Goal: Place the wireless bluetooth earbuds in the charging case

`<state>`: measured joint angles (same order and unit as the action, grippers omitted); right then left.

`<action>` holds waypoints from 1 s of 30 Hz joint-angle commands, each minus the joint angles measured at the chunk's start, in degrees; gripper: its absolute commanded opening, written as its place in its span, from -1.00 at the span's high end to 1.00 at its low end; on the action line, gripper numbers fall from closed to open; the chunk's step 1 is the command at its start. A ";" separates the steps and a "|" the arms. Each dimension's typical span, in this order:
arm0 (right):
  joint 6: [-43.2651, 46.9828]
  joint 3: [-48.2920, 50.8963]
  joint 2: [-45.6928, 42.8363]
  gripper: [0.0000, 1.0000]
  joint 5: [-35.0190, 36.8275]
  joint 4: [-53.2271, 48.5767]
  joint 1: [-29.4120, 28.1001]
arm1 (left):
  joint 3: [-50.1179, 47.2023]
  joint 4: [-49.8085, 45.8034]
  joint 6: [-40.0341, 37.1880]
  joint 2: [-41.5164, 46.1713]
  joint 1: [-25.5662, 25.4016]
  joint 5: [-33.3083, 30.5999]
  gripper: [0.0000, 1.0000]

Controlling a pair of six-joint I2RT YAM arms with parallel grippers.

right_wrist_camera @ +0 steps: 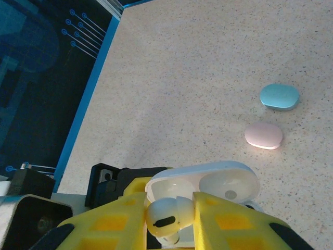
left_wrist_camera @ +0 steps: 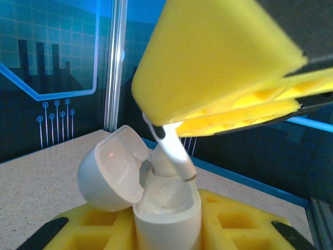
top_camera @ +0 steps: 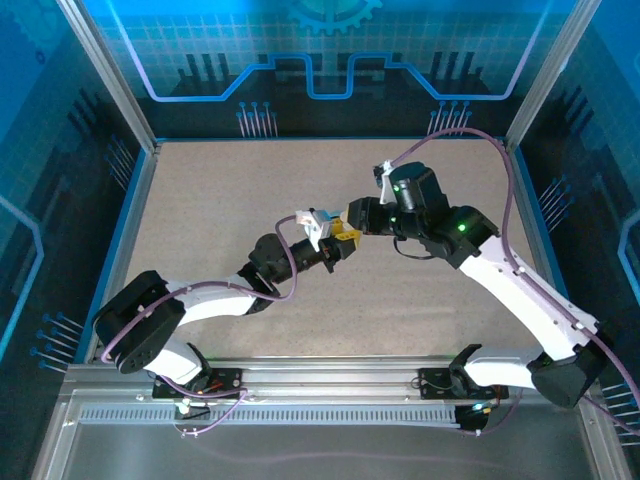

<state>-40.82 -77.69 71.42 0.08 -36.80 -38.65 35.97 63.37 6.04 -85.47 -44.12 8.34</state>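
Observation:
My left gripper is shut on the white charging case, which stands upright between its yellow foam pads with the lid swung open to the left. My right gripper is shut on a white earbud. The earbud's stem slants down and its tip sits at the rim of the case's opening. From the right wrist, the open case lies just beyond the earbud. In the top view the left gripper and the right gripper meet at mid-table.
A light blue oval case and a pink oval case lie shut on the speckled tabletop, beyond the grippers. A blue rim and dark panels wall the table.

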 commanded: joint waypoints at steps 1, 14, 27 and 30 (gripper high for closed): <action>1.92 -0.69 0.76 0.44 2.30 0.59 -1.37 | 1.90 3.29 0.32 0.17 -0.45 -1.07 0.42; 4.58 -0.11 0.93 0.44 2.91 -1.26 -3.08 | 1.48 4.92 1.16 0.93 -0.46 -4.34 0.42; 6.10 -1.95 1.05 0.16 2.91 -3.74 -3.12 | 0.62 5.51 -0.36 1.97 -0.49 -3.74 0.42; 6.08 -3.43 0.86 0.05 2.58 -3.63 -3.12 | 0.40 5.21 -0.85 2.06 -0.46 -3.40 0.42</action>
<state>-35.03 -78.56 72.38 1.93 -38.65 -40.99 35.94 64.86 6.22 -85.45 -44.42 5.34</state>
